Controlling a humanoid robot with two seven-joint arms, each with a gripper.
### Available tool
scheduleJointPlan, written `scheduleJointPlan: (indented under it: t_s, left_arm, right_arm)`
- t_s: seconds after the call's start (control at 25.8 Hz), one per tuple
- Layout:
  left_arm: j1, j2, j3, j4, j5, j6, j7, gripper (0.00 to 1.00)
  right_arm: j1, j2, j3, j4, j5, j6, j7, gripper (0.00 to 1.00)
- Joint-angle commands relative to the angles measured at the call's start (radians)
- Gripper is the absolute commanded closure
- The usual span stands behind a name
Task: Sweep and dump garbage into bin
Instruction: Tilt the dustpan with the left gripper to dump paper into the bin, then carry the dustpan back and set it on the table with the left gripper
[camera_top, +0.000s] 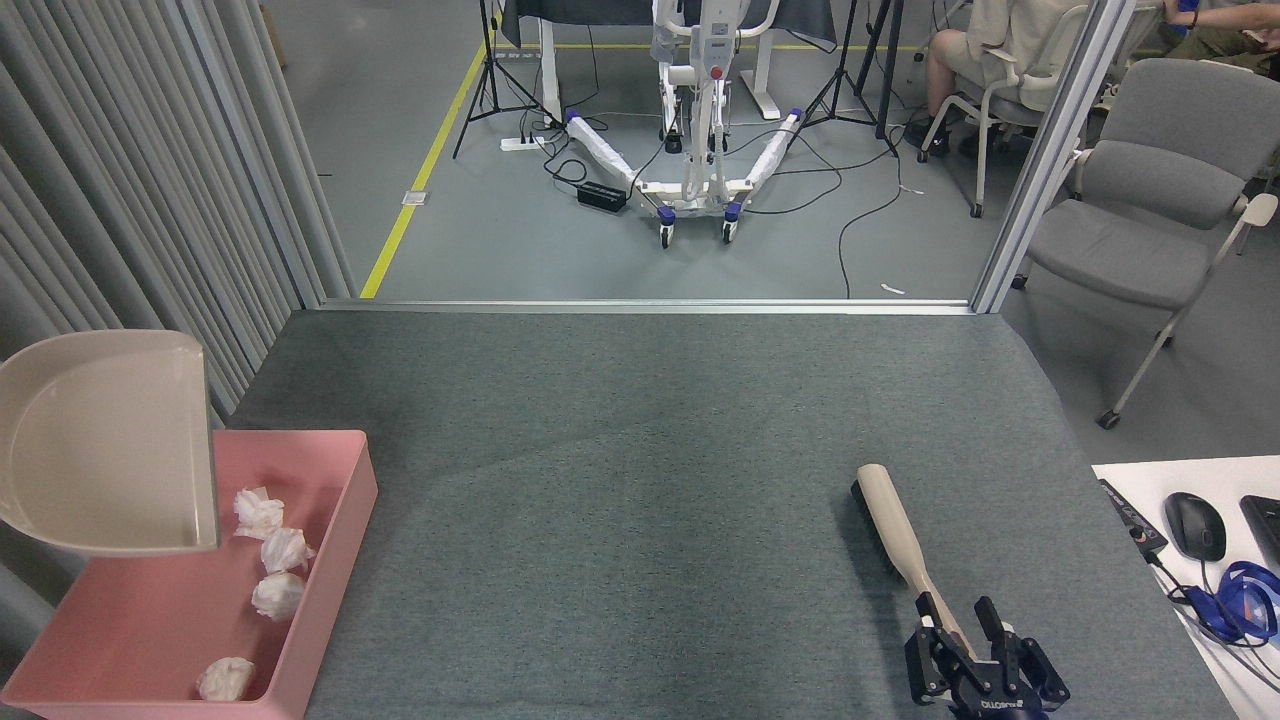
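Observation:
The pink bin (140, 625) stands at the table's left front corner. Several wads of white garbage (277, 594) lie on its floor, along the right side. Above the bin's far left part hangs the beige dustpan (100, 440), tipped up and empty. Its handle runs off the left edge, so my left gripper is out of view. A beige brush (895, 530) with dark bristles lies on the grey mat at the right front. My right gripper (962, 632) sits at the brush's handle end, fingers spread apart on either side of the handle tip.
The grey mat (620, 470) covers the table. A slatted grey partition (120, 230) stands along the left. A white desk (1190, 560) with a mouse, cable and a coiled blue cable is at the right front. Beyond the table are a grey chair (1150, 200), a wheeled stand and a seated person.

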Motion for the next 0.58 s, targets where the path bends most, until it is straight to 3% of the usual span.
scheduleJointPlan:
  t_s: [0.0, 0.19, 0.31, 0.54]
  left_arm:
    - [0.013, -0.017, -0.041, -0.144, 0.172, 0.011, -0.012, 1.00]
    - [0.052, -0.198, -0.071, -0.414, 0.186, 0.155, 0.066, 1.00]
    - [0.061, -0.316, -0.129, -0.475, 0.154, 0.191, 0.090, 1.00]
    - [0.050, -0.462, -0.247, -0.474, -0.144, 0.249, 0.080, 1.00]
  right_arm:
    - [0.003, 0.000, -0.003, -0.012, 0.000, 0.000, -0.004, 0.21]
    - [0.004, 0.000, -0.009, -0.043, 0.000, -0.002, -0.004, 0.18]
    - [0.007, -0.001, -0.029, -0.076, 0.000, 0.000, -0.002, 0.15]
    - [0.021, -0.003, -0.095, -0.159, 0.002, 0.001, 0.013, 0.13]
